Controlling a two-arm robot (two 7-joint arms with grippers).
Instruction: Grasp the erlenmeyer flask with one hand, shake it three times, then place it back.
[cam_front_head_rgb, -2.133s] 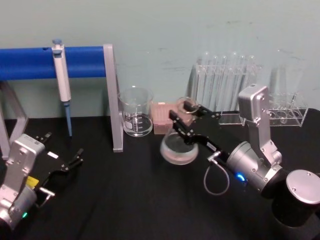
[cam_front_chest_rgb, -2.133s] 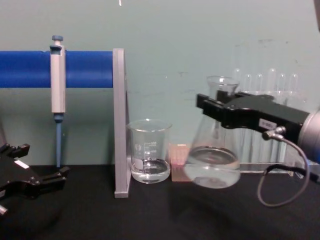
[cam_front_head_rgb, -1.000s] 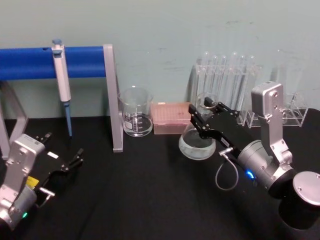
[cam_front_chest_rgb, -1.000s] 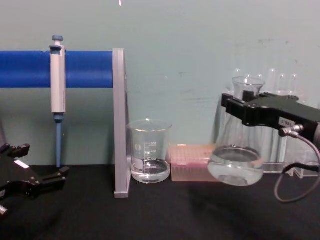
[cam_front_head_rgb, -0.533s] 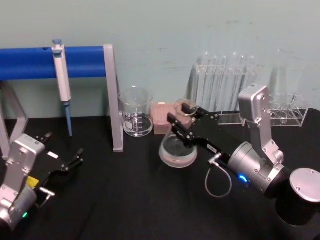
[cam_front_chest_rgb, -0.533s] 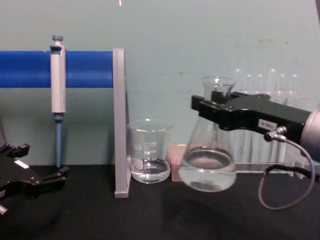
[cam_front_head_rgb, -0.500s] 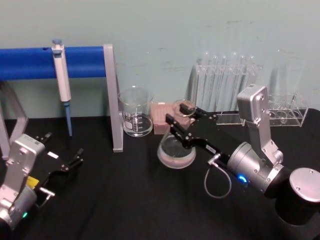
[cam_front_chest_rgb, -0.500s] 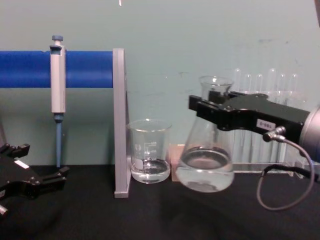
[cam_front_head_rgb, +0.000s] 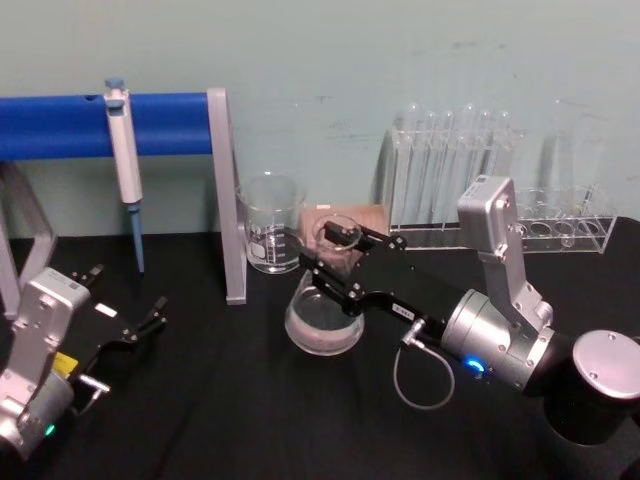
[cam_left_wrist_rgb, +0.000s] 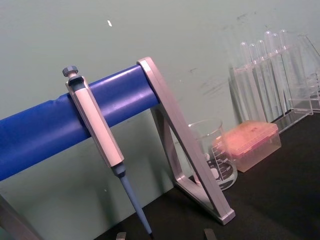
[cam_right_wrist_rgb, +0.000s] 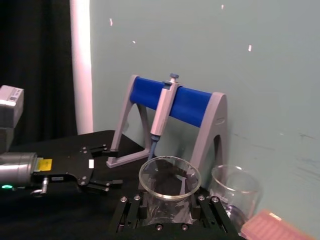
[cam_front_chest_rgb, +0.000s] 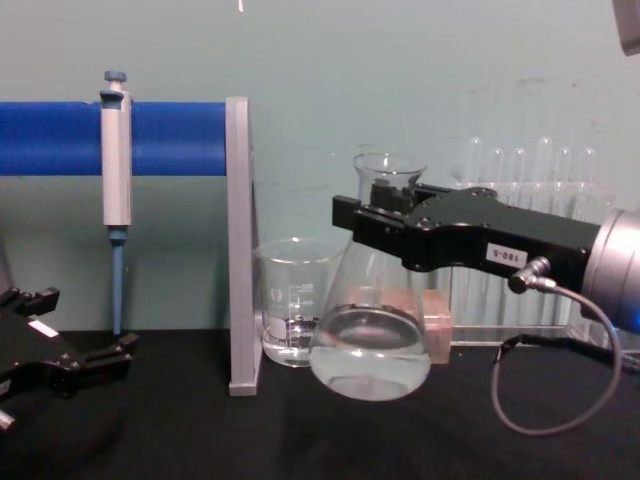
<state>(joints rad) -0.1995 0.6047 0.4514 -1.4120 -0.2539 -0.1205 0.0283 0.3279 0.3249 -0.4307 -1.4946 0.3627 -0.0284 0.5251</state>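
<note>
The erlenmeyer flask (cam_front_head_rgb: 322, 325) is clear glass with a little clear liquid in its wide base. It hangs well above the black table (cam_front_head_rgb: 230, 420), in front of the beaker (cam_front_head_rgb: 270, 228). My right gripper (cam_front_head_rgb: 336, 256), the black boxy hand on a silver wrist, is shut on the flask's neck. In the chest view the flask (cam_front_chest_rgb: 370, 350) hangs upright under the right gripper (cam_front_chest_rgb: 378, 226). In the right wrist view its round rim (cam_right_wrist_rgb: 170, 176) sits between the black fingers (cam_right_wrist_rgb: 131, 211). My left gripper (cam_front_head_rgb: 130, 290) rests open and idle at the left, low over the table.
A blue bar stand (cam_front_head_rgb: 60, 125) holds a pipette (cam_front_head_rgb: 123, 150) at the back left, its grey post (cam_front_head_rgb: 225, 200) beside the beaker. A pink tip box (cam_front_head_rgb: 350, 214) sits behind the flask. Test tube racks (cam_front_head_rgb: 450, 185) (cam_front_head_rgb: 565, 228) line the back right.
Over the earlier frames the right gripper swung the flask to the right and back to the left. Since half a second ago it has carried it further left. The left arm has not moved.
</note>
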